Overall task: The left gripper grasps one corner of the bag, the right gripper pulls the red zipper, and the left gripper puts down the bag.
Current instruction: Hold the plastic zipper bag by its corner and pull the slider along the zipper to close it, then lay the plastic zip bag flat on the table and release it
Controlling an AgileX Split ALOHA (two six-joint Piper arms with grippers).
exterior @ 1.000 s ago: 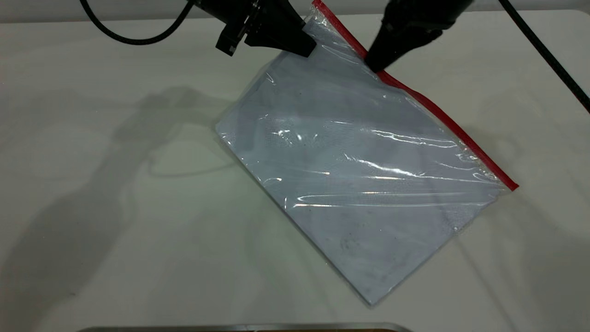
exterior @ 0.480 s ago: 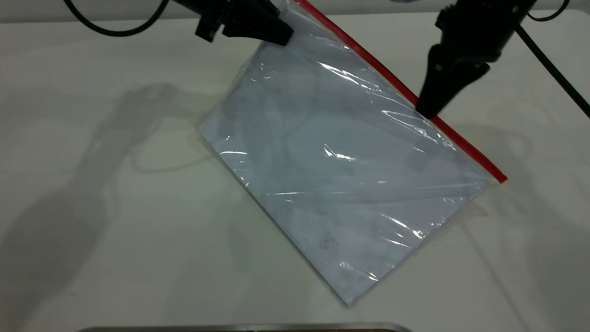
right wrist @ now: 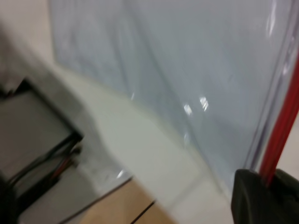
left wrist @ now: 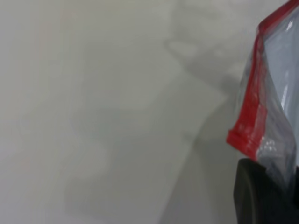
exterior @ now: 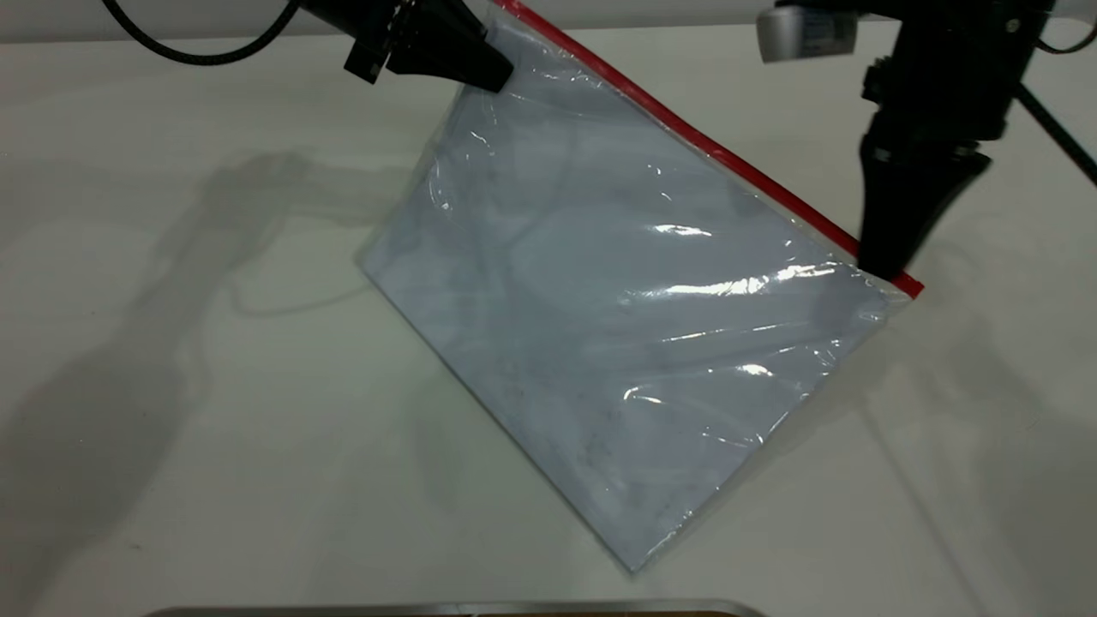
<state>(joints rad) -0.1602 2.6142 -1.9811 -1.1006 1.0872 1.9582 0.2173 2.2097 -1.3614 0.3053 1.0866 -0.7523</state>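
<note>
The right gripper [exterior: 883,264] has slid down the red zipper [exterior: 686,133] almost to its end toward the worktop's right edge, jaws pinched on it, while the left gripper [exterior: 488,75], clenched on the bag's [exterior: 617,291] far corner [exterior: 506,34], holds it raised.

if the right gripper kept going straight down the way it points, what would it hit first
The right gripper is shut on the red zipper near the bag's corner; straight on, probably the white table beneath, though depth is unclear.
</note>
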